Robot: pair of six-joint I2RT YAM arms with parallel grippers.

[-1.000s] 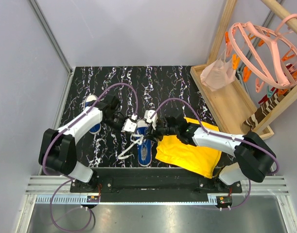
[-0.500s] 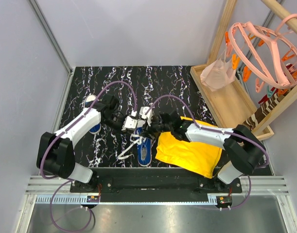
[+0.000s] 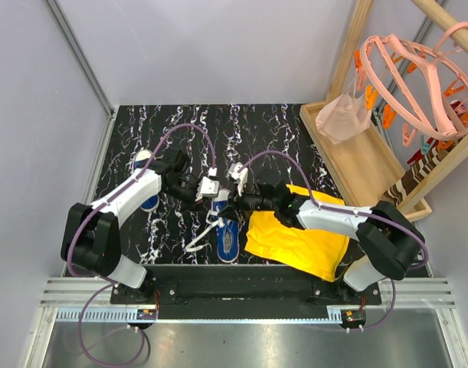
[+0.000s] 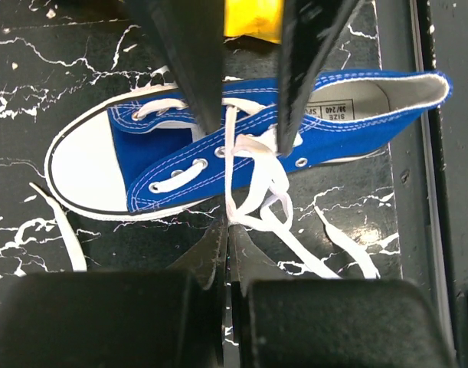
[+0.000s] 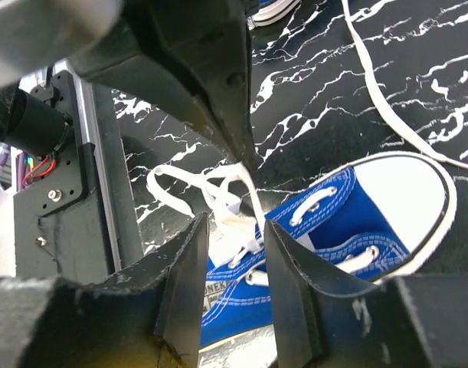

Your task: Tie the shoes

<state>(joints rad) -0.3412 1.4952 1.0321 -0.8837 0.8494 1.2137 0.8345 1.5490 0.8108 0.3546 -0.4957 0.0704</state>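
One blue shoe [image 3: 227, 236] lies near the table's front edge, white toe cap toward the back, its white lace [image 4: 253, 184] loose beside it. My left gripper [image 4: 229, 228] is shut, pinching the lace at its tips; it hovers over the shoe [image 4: 180, 153]. My right gripper [image 5: 234, 230] is open just above the laced part of the shoe [image 5: 348, 222], straddling the lace [image 5: 218, 192] that hangs from the left fingers [image 5: 211, 77]. In the top view both grippers meet over the shoe, the left [image 3: 216, 201] and the right [image 3: 232, 201]. The second shoe [image 3: 145, 165] lies half hidden under the left arm.
A yellow cloth [image 3: 295, 238] lies just right of the shoe, under the right arm. A wooden tray [image 3: 364, 153] with a pink bag [image 3: 341, 119] stands at the right. A pink hanger rack [image 3: 417, 84] hangs above it. Grey walls close the left and back.
The right arm has moved slightly left, its gripper still over the shoe, close to the left gripper. The left gripper has stayed in place.
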